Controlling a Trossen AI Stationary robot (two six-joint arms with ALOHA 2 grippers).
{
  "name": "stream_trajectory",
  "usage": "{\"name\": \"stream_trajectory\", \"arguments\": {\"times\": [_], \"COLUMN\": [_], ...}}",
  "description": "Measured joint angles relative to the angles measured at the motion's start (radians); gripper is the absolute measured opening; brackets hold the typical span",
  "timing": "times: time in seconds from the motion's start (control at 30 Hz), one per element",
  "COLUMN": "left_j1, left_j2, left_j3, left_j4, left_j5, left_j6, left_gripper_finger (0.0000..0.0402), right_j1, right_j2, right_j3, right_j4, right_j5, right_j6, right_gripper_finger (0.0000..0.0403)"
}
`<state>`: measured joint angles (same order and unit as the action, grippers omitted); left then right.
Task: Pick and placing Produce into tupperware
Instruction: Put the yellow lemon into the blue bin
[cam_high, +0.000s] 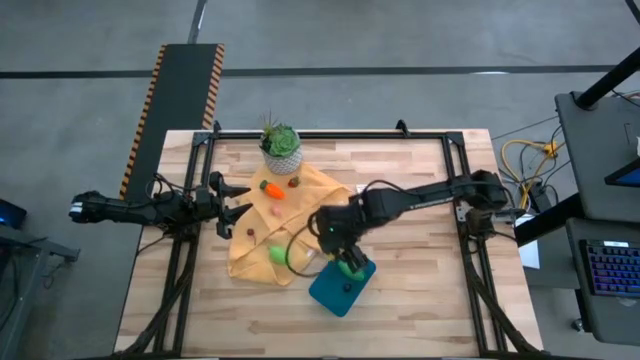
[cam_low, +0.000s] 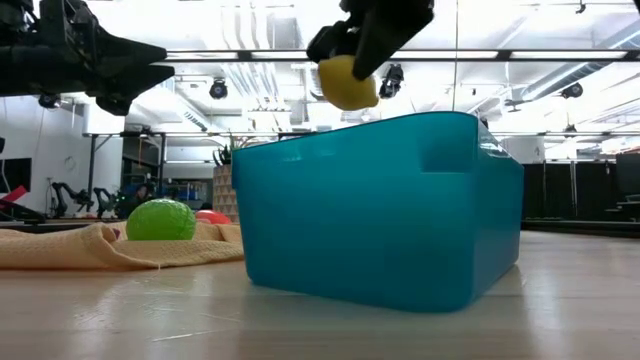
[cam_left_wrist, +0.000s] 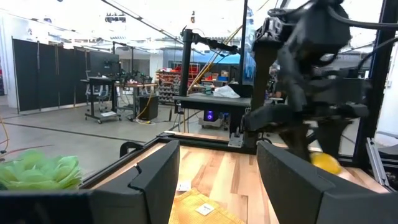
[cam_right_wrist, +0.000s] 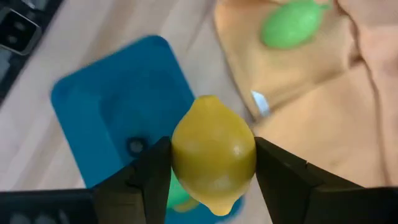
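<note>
Yellow lemon (cam_right_wrist: 213, 155) clamped in right gripper (cam_right_wrist: 213, 163), above tupperware (cam_right_wrist: 118, 118)

The high view looks straight down on the whole worktop (cam_high: 400, 290). The low view sits at worktop level, very near the tupperware (cam_low: 380, 210). The right wrist view looks down past its fingers (cam_right_wrist: 280, 180) on the same tupperware (cam_right_wrist: 112, 112).

Light wood-plank desk (cam_high: 420, 300) with black frame rails. Directly on it: teal tupperware (cam_high: 342, 285) right below the right arm's jaws, mustard cloth (cam_high: 262, 250) beside it and in front of the left arm's jaws, potted plant (cam_high: 281, 148) at the cloth's far edge.
</note>
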<state>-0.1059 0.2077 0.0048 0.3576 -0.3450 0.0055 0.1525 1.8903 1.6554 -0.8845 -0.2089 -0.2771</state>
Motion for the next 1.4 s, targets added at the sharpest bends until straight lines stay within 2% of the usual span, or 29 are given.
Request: {"name": "stream_trajectory", "arguments": {"times": [0.37,1.0,1.4], "left_j1": [0.0,0.0,0.0], "left_j2": [-0.003,-0.008,-0.007], "left_j3": [0.0,0.005,0.006], "left_j4": [0.017,0.046,0.053], "left_j5": [0.0,0.0,0.0], "left_j6": [0.0,0.025,0.035], "left_gripper_finger": [0.0202,0.0202,0.0202], "right_j1": [0.068,0.085,0.091], "right_j2": [-0.005,-0.005,-0.004], "right_j3": [-0.108,-0.344,-0.385], "right_j4": [0.168,0.476,0.485], "right_j5": [-0.008,-0.008,0.001], "right_j6": [0.07,0.276,0.308], "right_gripper_finger": [0.0191,0.0191,0.0191]}}
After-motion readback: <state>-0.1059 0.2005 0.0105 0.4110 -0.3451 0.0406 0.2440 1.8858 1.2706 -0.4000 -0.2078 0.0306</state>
